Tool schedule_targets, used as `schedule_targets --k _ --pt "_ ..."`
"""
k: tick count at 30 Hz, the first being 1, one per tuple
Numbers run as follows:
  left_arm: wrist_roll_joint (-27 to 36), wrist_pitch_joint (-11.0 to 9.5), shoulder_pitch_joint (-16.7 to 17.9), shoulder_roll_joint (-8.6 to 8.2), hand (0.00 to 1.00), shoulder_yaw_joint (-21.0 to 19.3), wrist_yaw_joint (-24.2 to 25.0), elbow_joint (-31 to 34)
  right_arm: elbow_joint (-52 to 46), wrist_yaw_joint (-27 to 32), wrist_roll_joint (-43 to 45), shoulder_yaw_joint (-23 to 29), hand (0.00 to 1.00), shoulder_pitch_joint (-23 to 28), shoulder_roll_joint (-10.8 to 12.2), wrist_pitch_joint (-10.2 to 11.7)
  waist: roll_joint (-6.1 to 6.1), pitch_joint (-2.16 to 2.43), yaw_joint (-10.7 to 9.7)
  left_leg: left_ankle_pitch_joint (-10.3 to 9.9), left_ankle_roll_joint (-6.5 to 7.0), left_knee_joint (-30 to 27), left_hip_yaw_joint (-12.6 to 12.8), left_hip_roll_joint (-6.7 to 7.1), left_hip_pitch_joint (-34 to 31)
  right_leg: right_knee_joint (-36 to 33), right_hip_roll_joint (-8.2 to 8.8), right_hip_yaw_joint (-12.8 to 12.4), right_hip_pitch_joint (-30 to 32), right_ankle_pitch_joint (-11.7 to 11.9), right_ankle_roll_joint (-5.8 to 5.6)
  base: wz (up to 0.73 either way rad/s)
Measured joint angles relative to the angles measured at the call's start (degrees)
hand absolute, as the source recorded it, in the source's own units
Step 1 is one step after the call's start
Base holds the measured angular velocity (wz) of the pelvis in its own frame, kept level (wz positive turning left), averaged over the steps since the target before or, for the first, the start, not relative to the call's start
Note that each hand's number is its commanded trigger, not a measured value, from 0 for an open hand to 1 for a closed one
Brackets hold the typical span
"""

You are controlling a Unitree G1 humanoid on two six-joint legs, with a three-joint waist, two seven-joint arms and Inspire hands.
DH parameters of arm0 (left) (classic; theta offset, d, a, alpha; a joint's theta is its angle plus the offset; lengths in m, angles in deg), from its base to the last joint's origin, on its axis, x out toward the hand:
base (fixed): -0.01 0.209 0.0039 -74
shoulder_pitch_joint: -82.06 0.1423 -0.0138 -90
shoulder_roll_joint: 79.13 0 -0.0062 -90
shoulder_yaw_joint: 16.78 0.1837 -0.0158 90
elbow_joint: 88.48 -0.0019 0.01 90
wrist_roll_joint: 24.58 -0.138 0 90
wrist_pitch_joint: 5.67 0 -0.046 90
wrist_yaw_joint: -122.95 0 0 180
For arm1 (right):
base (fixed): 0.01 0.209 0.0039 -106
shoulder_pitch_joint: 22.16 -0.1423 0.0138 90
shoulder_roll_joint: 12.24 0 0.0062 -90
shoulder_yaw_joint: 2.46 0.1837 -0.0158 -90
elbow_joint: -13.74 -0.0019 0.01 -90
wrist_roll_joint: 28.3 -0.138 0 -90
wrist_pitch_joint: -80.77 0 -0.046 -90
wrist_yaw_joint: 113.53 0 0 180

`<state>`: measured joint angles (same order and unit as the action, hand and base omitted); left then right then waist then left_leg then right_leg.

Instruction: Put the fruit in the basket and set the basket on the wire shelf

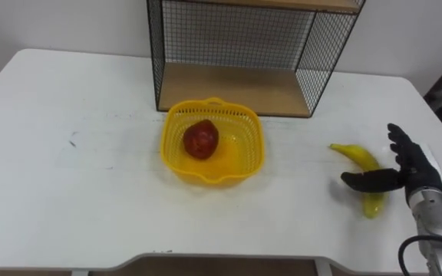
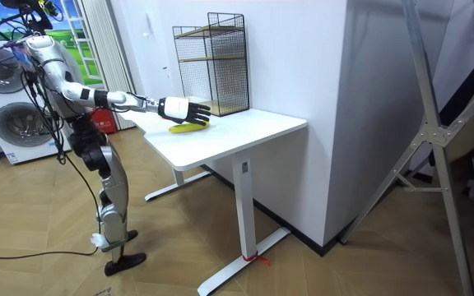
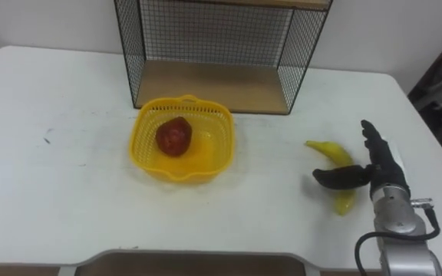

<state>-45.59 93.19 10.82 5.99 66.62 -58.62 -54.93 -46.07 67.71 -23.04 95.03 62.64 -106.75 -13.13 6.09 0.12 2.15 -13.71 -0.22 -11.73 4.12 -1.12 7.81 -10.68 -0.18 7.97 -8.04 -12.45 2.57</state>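
A yellow plastic basket (image 1: pixel 244 153) sits on the white table in front of the wire shelf (image 1: pixel 236 88), with a red apple (image 1: pixel 201 139) inside it. A yellow banana (image 1: pixel 361 162) lies on the table to the right of the basket. My right hand (image 1: pixel 407 167) is at the banana's right side, fingers straight and spread, thumb (image 1: pixel 368 181) reaching across the fruit. In the room view my right hand (image 2: pixel 181 109) hovers just above the banana (image 2: pixel 189 127) at the table's corner. The hand is open, not closed round the fruit.
The wire shelf (image 3: pixel 209 84) has a wooden bottom board and black mesh sides, standing at the table's back edge (image 1: pixel 206 65). The white table (image 1: pixel 67 176) has bare surface to the left of the basket. I stand at the table's front edge.
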Motion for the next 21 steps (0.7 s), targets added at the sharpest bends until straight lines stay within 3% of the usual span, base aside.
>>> schedule_targets --k 12,21 --pt "0.1 0.0 -0.5 0.1 0.0 0.0 0.0 0.0 3.9 -2.1 1.3 -0.6 0.0 -0.7 0.0 0.1 0.22 -0.21 -0.3 0.0 0.0 0.1 -0.3 0.01 0.3 0.1 0.01 0.1 -0.3 0.0 0.0 0.0" --pt "0.2 0.0 -0.2 0.14 0.0 -0.5 0.0 -0.1 5.1 -2.8 1.8 -0.2 0.0 -0.8 0.0 0.3 0.18 -0.09 -0.3 0.0 0.0 0.1 -0.3 0.1 0.6 0.9 0.05 0.4 -1.2 0.1 -0.14 0.01"
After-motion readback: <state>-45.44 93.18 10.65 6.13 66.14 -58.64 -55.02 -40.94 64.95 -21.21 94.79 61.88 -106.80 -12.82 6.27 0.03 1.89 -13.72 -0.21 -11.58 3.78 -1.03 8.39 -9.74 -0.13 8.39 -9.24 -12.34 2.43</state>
